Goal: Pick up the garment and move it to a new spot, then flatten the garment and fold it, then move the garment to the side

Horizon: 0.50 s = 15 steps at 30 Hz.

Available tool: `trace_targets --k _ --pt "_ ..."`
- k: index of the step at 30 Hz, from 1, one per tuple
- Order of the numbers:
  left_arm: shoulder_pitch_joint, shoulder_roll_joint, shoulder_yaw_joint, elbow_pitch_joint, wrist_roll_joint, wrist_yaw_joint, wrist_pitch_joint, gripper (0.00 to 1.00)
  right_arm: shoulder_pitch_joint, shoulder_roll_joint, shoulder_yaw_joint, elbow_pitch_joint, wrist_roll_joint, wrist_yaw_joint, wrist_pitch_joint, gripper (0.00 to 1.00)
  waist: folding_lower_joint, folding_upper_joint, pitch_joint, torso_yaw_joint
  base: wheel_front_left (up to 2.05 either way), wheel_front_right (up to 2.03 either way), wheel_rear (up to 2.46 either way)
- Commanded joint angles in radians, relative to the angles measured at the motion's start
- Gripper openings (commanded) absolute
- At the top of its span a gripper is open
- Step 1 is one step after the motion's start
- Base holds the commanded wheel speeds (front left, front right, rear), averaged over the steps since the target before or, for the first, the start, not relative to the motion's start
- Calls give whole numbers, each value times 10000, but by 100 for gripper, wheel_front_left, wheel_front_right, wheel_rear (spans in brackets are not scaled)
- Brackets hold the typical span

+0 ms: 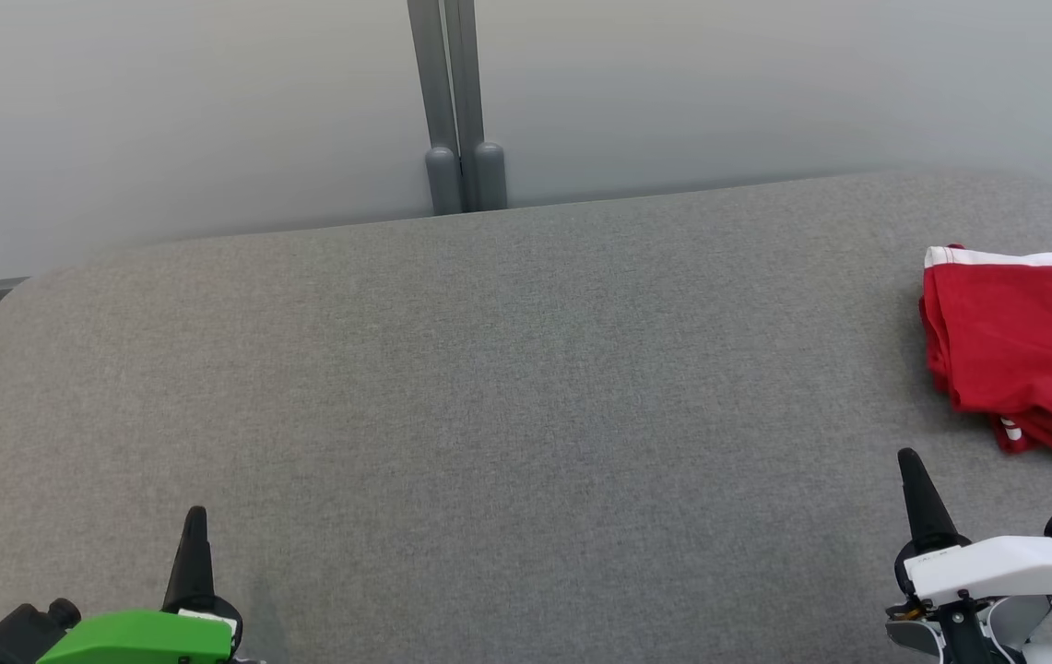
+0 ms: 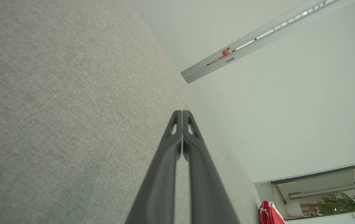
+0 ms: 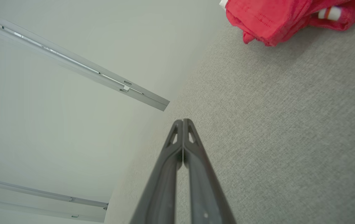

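Lying folded at three o'clock on your grey padded surface [image 1: 526,387] is the red garment [image 1: 1023,350]; your left gripper [image 1: 196,515] at seven and right gripper [image 1: 906,458] at five are pressed together, empty.

**Work surface and surroundings.**
A grey woven fabric surface [image 1: 507,387] with rounded corners spans the head view; behind its far edge stand pale wall panels [image 1: 166,120], joined by a grey double post [image 1: 459,101] whose two rounded feet meet that edge. In the left wrist view a pale metal rail [image 2: 258,37] crosses the panel at a slant, and beside the surface's far end a glazed opening [image 2: 320,186] holds what appears to be a leafy plant [image 2: 336,203], too small to identify.
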Motion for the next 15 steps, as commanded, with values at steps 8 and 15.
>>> trace_targets --k 8,15 --pt "-457 62 131 -60 -942 -111 267 0 -350 -61 -63 -6 1104 6 264 0 0 0 30 35 0 0 0" --pt "-602 66 184 -46 -1580 -140 444 0 -471 -64 -82 33 1847 6 443 0 0 0 55 64 0 0 0"
